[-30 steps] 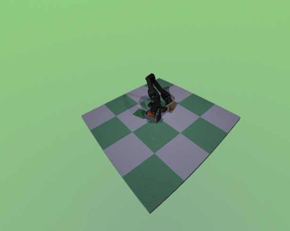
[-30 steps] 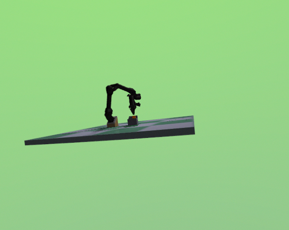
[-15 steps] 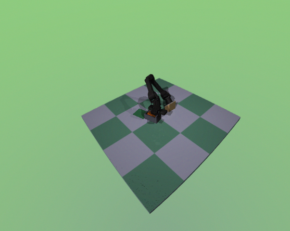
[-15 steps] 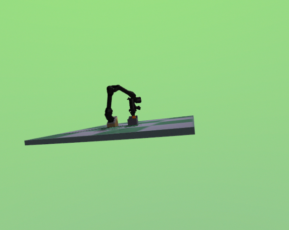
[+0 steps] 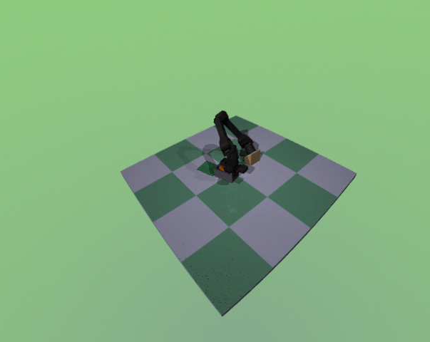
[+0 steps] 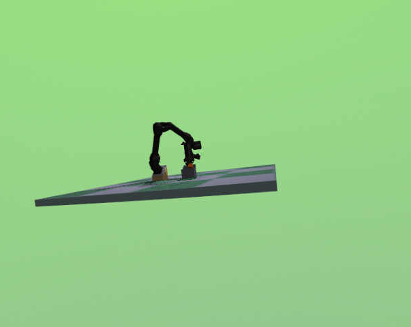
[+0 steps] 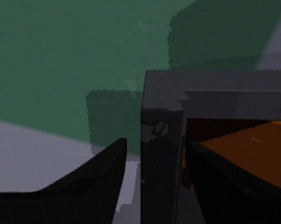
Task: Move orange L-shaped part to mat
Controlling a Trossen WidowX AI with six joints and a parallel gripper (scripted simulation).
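- Top view: the black arm bent over from its tan base block and reached down to the grey tray, which stood on the checkered floor. A small patch of the orange part showed at the tray's top, right under the gripper. The green mat lay just beside the tray, on the side away from the base block.
- Exterior view: the gripper pointed straight down, its tip at the orange part, which showed just above the rim of the grey tray. The tan base block stood near the tray.
- Wrist view: the two dark fingers stood partly apart, with the tray wall rising in the gap between them. One finger hung outside the tray over the floor; the other was inside, low over the orange part. The part lay in the pocket with its face sloping. The fingers gripped nothing. The checkered floor showed beyond the tray.
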